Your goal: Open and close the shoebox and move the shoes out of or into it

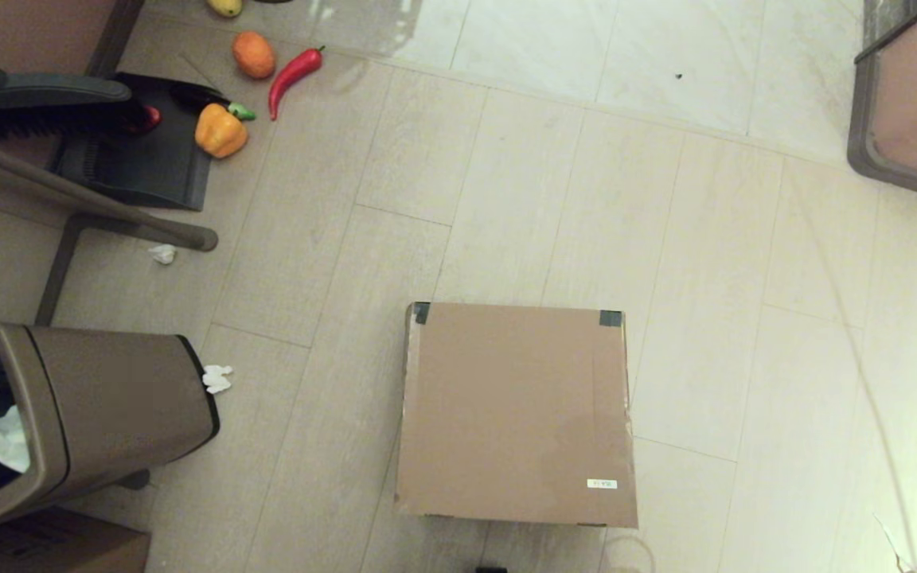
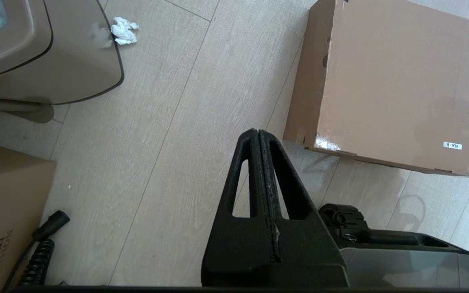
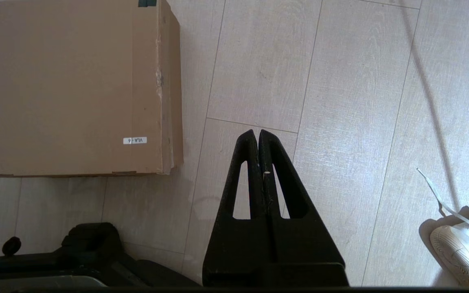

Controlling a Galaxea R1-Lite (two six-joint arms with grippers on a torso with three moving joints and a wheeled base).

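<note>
The brown cardboard shoebox (image 1: 516, 414) sits on the floor in front of me with its flap lid down flat, black tape on its two far corners and a small white label (image 1: 601, 483) near its front right. The teal slippers are hidden from every view. Neither arm appears in the head view. My left gripper (image 2: 257, 131) hangs shut above bare floor, just off the shoebox's (image 2: 397, 81) near left corner. My right gripper (image 3: 256, 132) hangs shut over the floor to the right of the shoebox (image 3: 67, 87). Both hold nothing.
A brown trash bin (image 1: 68, 414) stands upright at the left with crumpled paper (image 1: 216, 379) beside it. A dustpan (image 1: 140, 143), brush, toy peppers and an orange (image 1: 253, 54) lie far left. Another cardboard box (image 2: 6, 211) and a white sneaker (image 3: 460, 248) sit near my base.
</note>
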